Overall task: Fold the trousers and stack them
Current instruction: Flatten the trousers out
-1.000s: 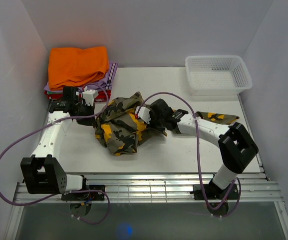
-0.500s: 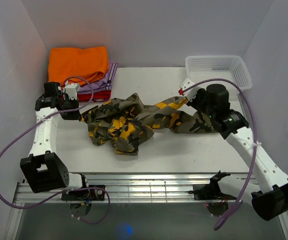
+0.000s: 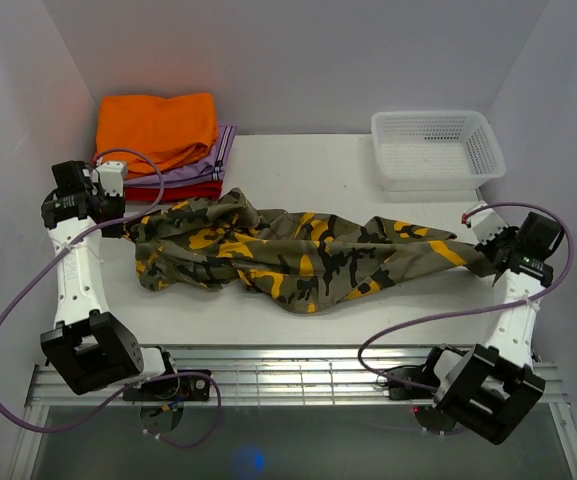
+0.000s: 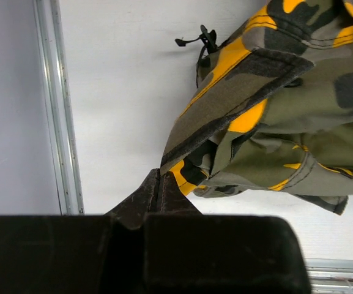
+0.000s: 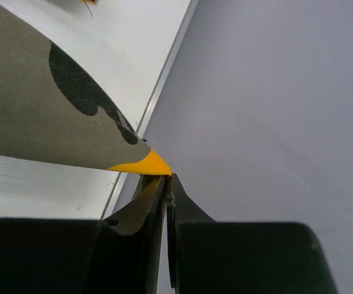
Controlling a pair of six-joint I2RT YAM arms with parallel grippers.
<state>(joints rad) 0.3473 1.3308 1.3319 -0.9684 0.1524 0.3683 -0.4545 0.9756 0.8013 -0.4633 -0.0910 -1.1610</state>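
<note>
The camouflage trousers (image 3: 308, 255) are stretched left to right across the table, still wrinkled in the middle. My left gripper (image 3: 118, 222) is shut on their left end; in the left wrist view the cloth (image 4: 274, 104) hangs from my closed tips (image 4: 159, 176). My right gripper (image 3: 490, 258) is shut on the right end near the right wall. In the right wrist view a yellow corner of the cloth (image 5: 72, 116) is pinched between my tips (image 5: 166, 177).
A stack of folded clothes, orange (image 3: 158, 128) on lilac and red, lies at the back left, just behind my left gripper. A white basket (image 3: 436, 148) stands at the back right. The side walls are close to both grippers.
Both grippers have moved outward, left arm further left and right arm far to the right, pulling the bunched trousers out into a long strip.
</note>
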